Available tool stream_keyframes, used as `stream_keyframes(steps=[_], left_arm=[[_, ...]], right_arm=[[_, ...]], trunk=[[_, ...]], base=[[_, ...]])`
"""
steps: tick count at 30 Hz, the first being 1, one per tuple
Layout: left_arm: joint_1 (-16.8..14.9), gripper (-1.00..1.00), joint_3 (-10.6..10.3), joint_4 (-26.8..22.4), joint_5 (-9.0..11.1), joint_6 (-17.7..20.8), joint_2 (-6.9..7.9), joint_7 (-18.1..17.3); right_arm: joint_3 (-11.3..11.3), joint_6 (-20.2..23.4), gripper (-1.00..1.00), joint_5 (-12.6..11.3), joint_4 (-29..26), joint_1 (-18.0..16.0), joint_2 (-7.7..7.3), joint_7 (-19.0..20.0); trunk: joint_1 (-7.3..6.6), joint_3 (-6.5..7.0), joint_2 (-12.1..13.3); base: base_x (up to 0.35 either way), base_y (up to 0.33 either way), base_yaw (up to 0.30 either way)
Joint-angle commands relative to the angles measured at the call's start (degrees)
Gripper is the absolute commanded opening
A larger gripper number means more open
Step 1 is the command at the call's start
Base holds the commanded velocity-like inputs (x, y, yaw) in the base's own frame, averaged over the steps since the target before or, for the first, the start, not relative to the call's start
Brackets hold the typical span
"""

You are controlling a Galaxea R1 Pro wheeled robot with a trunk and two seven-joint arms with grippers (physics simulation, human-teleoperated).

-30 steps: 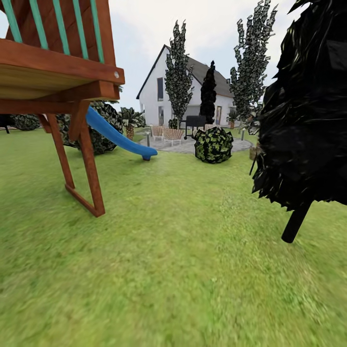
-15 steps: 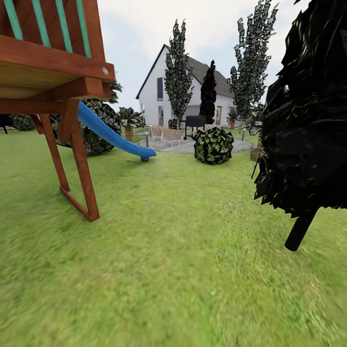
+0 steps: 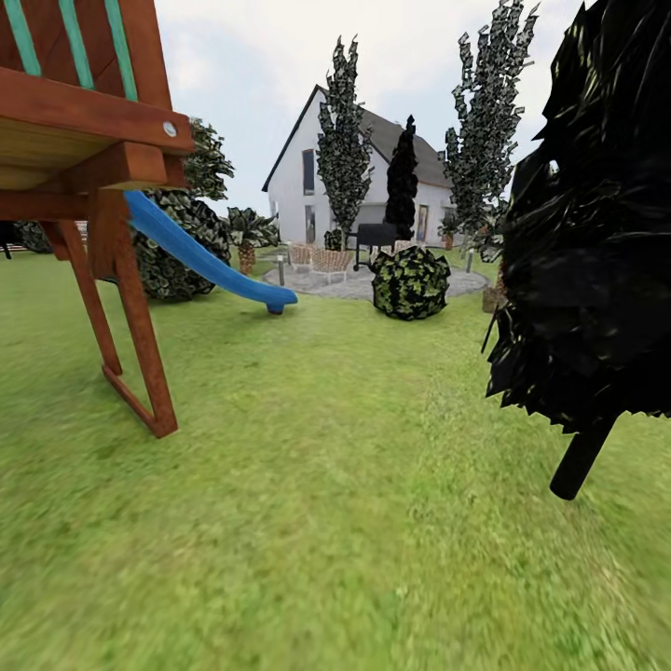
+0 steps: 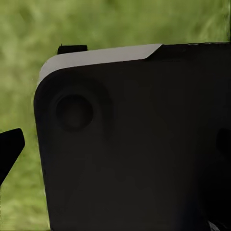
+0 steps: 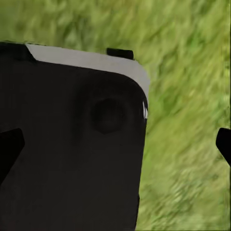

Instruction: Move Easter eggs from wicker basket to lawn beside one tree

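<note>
Green lawn (image 3: 335, 522) fills the foreground; two slim trees (image 3: 345, 149) stand far off by the house (image 3: 298, 186). Eggs and basket are not located. The state of either claw cannot be told. Eggs are judged light, smooth and fragile; grasping across the middle is advised.

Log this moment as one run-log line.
phase: driving across lawn | eggs, basket: unseen | left: wooden play tower, blue slide | right: black conifer | ahead: house, two pale-trunk trees

Rough grass lawn (image 3: 335, 522); glossy plastic slide (image 3: 210, 266)
</note>
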Motion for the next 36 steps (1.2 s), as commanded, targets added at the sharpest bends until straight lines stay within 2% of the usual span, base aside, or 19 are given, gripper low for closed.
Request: stream_keyframes(steps=[1,5,6,8,9,12,14,16,20,22,24,25,27,28,29,31,33,34,36], left_arm=[[0.0,1.0,0.1,-0.7,-0.2,0.1,0.09,-0.2],[0.0,1.0,0.2,-1.2,0.0,0.2,0.07,-0.2],[0.0,1.0,0.1,-1.0,-0.1,0.2,-0.03,-0.2],[0.0,1.0,0.0,0.4,-0.2,0.2,-0.15,-0.2],[0.1,1.0,0.0,1.7,-0.2,0.2,-0.24,-0.2],[0.0,1.0,0.0,2.8,-0.2,0.1,-0.24,-0.2],[0.0,1.0,0.1,3.0,-0.1,0.1,-0.24,-0.2],[0.0,1.0,0.3,3.2,0.2,0.1,-0.24,-0.3],[0.0,1.0,0.5,2.2,1.8,-0.3,0.02,-0.2],[0.1,1.0,0.4,-0.1,2.8,-0.1,0.05,-0.1],[0.1,1.0,0.1,-3.8,3.1,0.7,-0.54,0.4],[0.0,1.0,0.0,-8.7,3.2,1.9,-1.4,1.5],[0.0,1.0,0.1,-18.6,3.5,6.9,-2.2,4.1],[0.0,1.0,0.3,-23.9,3.6,10.8,-2.41,5.6],[-0.2,1.0,1.0,-31.1,4.5,16.6,-2.55,7.6],[-0.2,1.0,3.2,-39.8,7.7,22.2,-2.72,9.2],[-0.3,1.0,4.9,-45.5,10.6,24.7,-2.8,10.0],[-0.3,1.0,5.4,-46.1,11.3,25.6,-2.77,11.4],[-0.3,1.0,5.6,-45.7,10.9,25.7,-2.74,13.1]], right_arm=[[0.0,0.9,1.0,0.6,-2.7,0.0,-0.01,0.0],[0.6,3.3,1.0,0.7,-8.3,0.0,0.05,0.2],[2.0,3.6,1.0,0.8,-9.5,0.0,0.17,0.2],[6.1,3.7,1.0,0.8,-10.1,0.0,0.24,0.2],[10.7,3.7,1.0,0.8,-10.0,0.0,0.08,0.2],[19.2,3.7,1.0,0.7,-7.5,0.0,-0.16,-0.1],[21.7,3.6,1.0,0.7,-4.9,0.0,-0.18,-0.2],[22.9,3.7,1.0,0.6,-3.1,0.0,-0.18,-0.2],[21.8,2.9,1.0,-1.7,-4.3,0.0,-0.46,-1.3],[18.7,2.2,1.0,-4.0,-6.8,0.0,-0.9,-3.5],[15.1,4.1,1.0,-5.5,-12.6,0.0,-1.36,-6.1],[13.6,10.4,1.0,-5.8,-20.1,-0.1,-1.19,-8.0],[12.7,25.0,1.0,-6.0,-33.5,-0.5,-0.57,-11.0],[12.4,32.2,1.0,-6.3,-40.2,-1.2,-0.37,-11.9],[11.9,39.8,1.0,-6.7,-47.3,-3.2,-0.29,-12.7],[10.2,44.7,1.0,-6.8,-51.1,-5.4,-0.3,-13.3],[8.2,46.9,1.0,-6.6,-50.9,-6.5,-0.15,-13.7],[7.3,48.1,1.0,-6.3,-50.9,-7.0,-0.19,-13.8],[7.1,48.9,1.0,-6.2,-52.4,-7.1,-0.17,-13.9]], trunk=[[0.03,-0.06,0.0],[0.03,-0.06,0.0],[0.03,-0.06,0.0],[0.03,-0.06,0.0],[0.03,-0.06,0.0],[0.03,-0.06,0.0],[0.03,-0.06,0.0],[0.03,-0.06,0.0],[0.03,-0.06,0.0],[0.03,-0.06,0.0],[0.03,-0.06,0.0],[0.03,-0.06,0.0],[0.03,-0.06,0.0],[0.03,-0.06,0.0],[0.03,-0.06,0.0],[0.03,-0.06,0.0],[0.03,-0.06,0.0],[0.03,-0.06,0.0],[0.03,-0.06,0.0]], base=[[0.239,-0.213,0.0],[0.232,-0.21,0.0],[0.225,-0.213,0.0],[0.213,-0.225,0.0],[0.197,-0.239,0.0],[0.19,-0.245,0.0],[0.183,-0.248,0.0],[0.191,-0.234,0.0],[0.267,-0.112,0.0],[0.2,-0.05,0.0],[0.082,-0.02,0.0],[0.033,-0.008,0.0],[0.017,-0.004,0.0],[0.009,-0.002,0.0],[0.004,-0.001,0.0],[0.002,-0.001,0.0],[0.001,0.0,0.0],[0.0,0.0,0.0],[0.0,0.0,0.0]])
